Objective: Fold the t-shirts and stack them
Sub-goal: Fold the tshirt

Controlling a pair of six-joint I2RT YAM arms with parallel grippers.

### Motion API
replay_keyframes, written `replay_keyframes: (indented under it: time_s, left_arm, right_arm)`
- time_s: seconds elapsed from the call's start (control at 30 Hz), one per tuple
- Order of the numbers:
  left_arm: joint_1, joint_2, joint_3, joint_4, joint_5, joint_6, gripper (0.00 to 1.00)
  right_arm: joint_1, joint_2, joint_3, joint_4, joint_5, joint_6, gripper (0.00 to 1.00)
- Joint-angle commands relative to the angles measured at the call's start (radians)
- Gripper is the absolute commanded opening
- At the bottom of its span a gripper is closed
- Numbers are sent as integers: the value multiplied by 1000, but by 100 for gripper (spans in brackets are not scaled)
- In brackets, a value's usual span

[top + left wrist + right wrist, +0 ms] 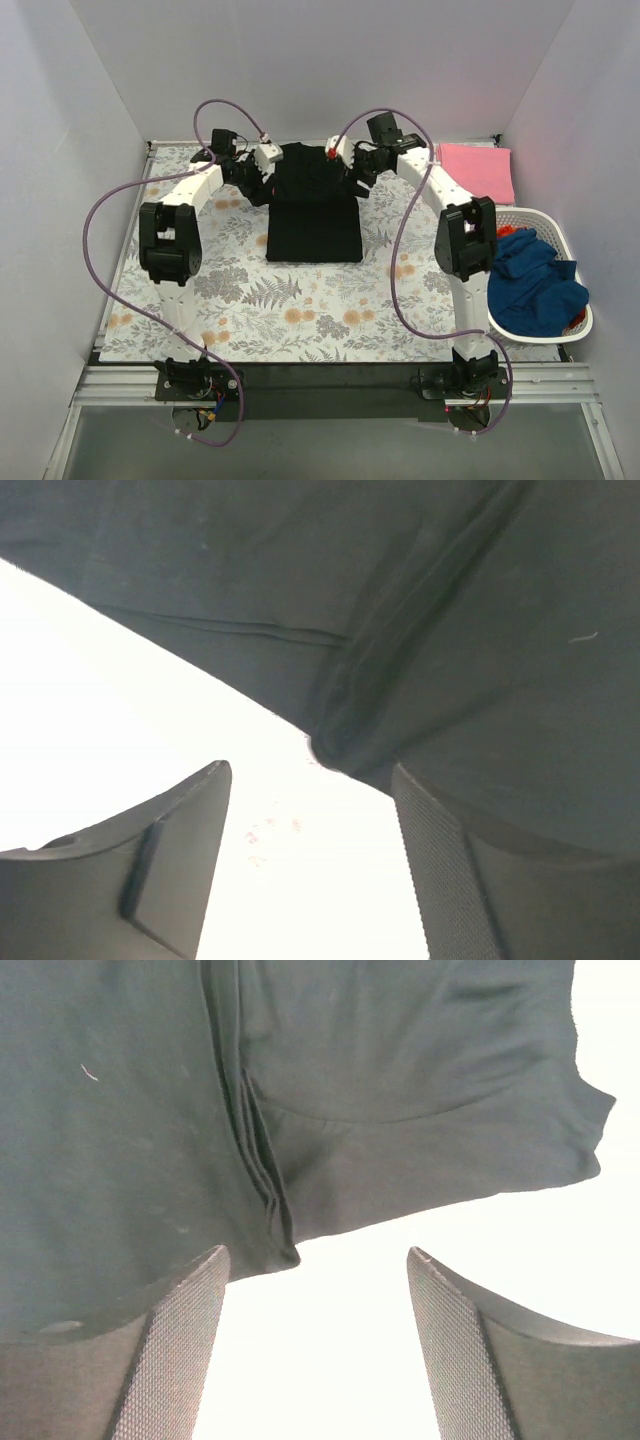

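A black t-shirt [313, 205] lies partly folded on the floral cloth, its sides turned in. My left gripper [262, 188] is open at the shirt's upper left edge; in the left wrist view [312, 780] the folded black edge [340, 742] sits just ahead of the gap between the fingers. My right gripper [357, 186] is open at the upper right edge; in the right wrist view [312, 1265] the layered fold [265, 1185] lies by the left finger [180, 1340]. A folded pink shirt [478, 170] lies at the back right. Blue and red shirts [535, 280] fill a white basket [553, 232].
The floral cloth [250, 300] covers the table. White walls close in the left, back and right sides. The basket stands at the right edge beside the right arm. Purple cables loop from both arms.
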Motion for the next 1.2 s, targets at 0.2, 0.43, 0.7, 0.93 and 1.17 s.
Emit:
replay_keyframes:
  time_s: [0.2,0.43,0.7,0.93,1.17]
  left_arm:
    - [6,-290,-262,117,391,-731,77]
    - [-26,-367,-586,493,451,-1271,77]
    - [-69,-345,-735,711,430,-1569,84]
    - [-58,-219,-863,793,340,-1589,85]
    - [-2,-175,-968,869,366,-1595,87]
  right_arm:
    - [-29,-238,-189,26,-391,594,92]
    - [12,-281,-492,376,-582,1101,98]
    - [51,-269,-773,842,-579,1519,98]
    - [22,-136,-855,841,-516,1503,98]
    - [-43,-107,-977,835,-496,1432,98]
